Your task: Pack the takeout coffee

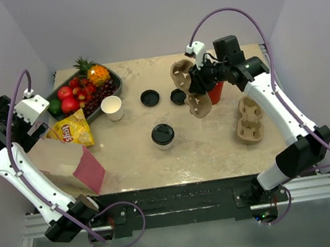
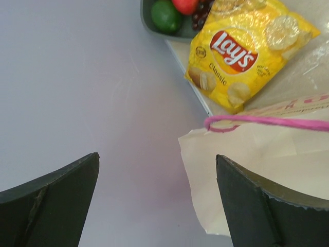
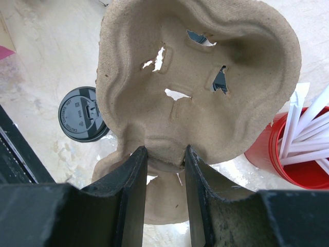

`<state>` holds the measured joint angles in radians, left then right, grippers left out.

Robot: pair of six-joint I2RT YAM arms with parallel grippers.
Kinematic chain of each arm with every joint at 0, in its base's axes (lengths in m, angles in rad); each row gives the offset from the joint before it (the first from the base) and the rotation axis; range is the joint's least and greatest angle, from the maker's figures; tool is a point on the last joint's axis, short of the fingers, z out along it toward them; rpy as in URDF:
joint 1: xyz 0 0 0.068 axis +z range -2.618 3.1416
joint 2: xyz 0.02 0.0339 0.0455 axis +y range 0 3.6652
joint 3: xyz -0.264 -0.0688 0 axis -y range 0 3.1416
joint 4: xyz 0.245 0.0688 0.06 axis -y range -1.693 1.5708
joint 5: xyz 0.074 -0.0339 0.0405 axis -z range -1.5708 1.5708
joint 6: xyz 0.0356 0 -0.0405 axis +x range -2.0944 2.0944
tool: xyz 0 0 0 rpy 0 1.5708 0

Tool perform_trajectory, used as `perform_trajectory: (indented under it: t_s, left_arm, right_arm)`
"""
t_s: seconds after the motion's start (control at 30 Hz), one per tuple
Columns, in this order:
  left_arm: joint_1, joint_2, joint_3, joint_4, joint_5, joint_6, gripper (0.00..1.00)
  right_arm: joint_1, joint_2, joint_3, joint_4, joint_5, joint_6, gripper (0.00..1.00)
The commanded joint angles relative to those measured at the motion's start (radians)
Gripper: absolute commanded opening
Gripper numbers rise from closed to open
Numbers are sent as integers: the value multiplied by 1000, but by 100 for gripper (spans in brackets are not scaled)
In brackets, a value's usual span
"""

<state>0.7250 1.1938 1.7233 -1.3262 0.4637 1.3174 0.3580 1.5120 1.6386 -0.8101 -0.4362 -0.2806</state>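
Marbled beige table [image 1: 133,158], plain lavender walls [image 1: 150,15]

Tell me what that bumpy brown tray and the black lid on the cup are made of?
The brown tray looks like moulded paper pulp: matte, rough and fibrous, with ragged-edged holes. The black lid is probably plastic: smooth, slightly shiny, with crisp raised lettering.

Beige marbled tabletop [image 1: 133,158].
- Far-left corner: dark oval tray of fruit [image 1: 117,85].
- Left edge: yellow crisp packet [image 1: 72,129].
- Near-left corner: tan paper bag with pink side [image 1: 60,163], lying down.
- Far middle: open white paper cup [image 1: 112,107]; round black plastic lid [image 1: 149,97]; second black lid [image 1: 177,96].
- Centre: black-lidded white cup [image 1: 162,135].
- Right side: red cup of white straws [image 1: 217,93]; brown moulded-pulp carrier [image 1: 249,119].
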Motion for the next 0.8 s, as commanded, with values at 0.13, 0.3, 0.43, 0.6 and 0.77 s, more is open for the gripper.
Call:
perform_trajectory:
  t_s: [0.13, 0.3, 0.43, 0.6, 0.77]
  left_arm:
    - [-9, -17, 32, 4, -56, 60, 100]
    - [-22, -33, -17, 4, -11, 39, 100]
    - [-41, -39, -105, 5, 0, 48, 99]
    - [-79, -39, -195, 4, -17, 100, 95]
    - [-98, 0, -194, 7, 0, 154, 90]
  right_arm:
    - [4, -29, -22, 40, -16, 44, 29]
    - [4, -21, -14, 37, -16, 38, 30]
    - [6, -26, -29, 42, -19, 46, 30]
    - [6, -36, -40, 46, -12, 55, 30]
    - [6, -59, -57, 51, -6, 67, 31]
